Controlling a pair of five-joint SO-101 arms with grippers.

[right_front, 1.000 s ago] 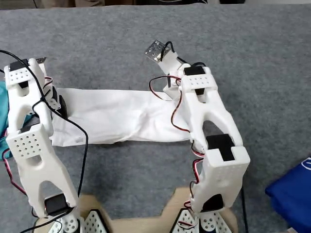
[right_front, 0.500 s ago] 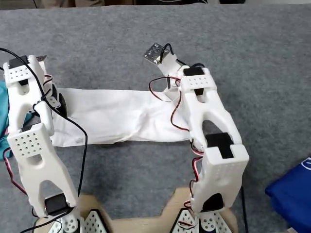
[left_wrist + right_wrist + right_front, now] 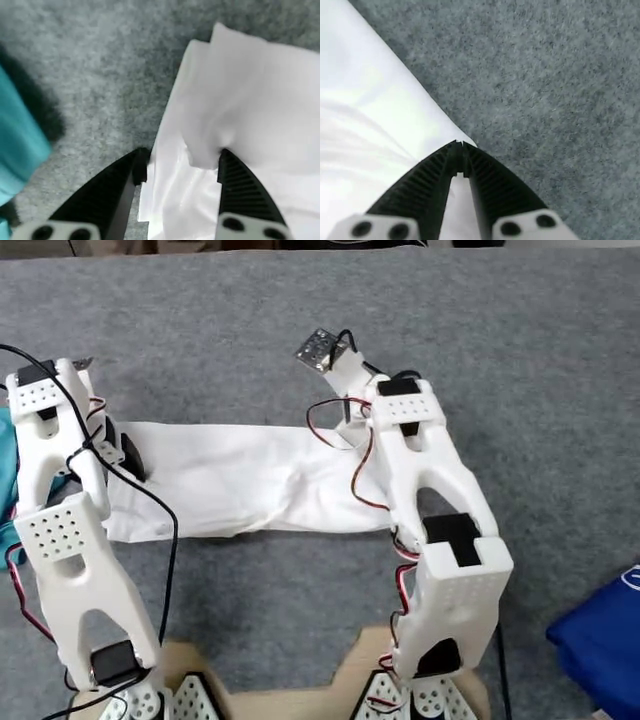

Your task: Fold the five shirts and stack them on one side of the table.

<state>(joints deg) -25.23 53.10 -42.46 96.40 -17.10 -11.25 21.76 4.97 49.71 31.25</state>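
Arms first: the left arm (image 3: 62, 540) reaches forward along the left side of the table (image 3: 200, 320), bent at the elbow with its wrist tipped down over the left end of the white shirt (image 3: 240, 480). The right arm (image 3: 430, 470) stretches up the middle of the table and bends down at the shirt's right end, near the far edge of the cloth.

The left gripper (image 3: 182, 157) has its jaws partly open. They straddle the shirt's left border, one finger out over the grey table and the other over the white fabric, with a puckered fold of cloth between them. The right gripper (image 3: 458, 146) has its jaws pressed together, tips touching right at the shirt's edge. I can't tell from my feed if any cloth is actually pinched in there.

The shirt itself lies flat as a long band running left to right across the middle of the table, between the two arms, a bit wrinkled around the centre.

Counting from my end: two arms, one white shirt, one teal cloth (image 3: 5, 470) poking in at the left edge just beside the left arm, and one blue cloth (image 3: 600, 640) at the near right corner, well apart from the white one.
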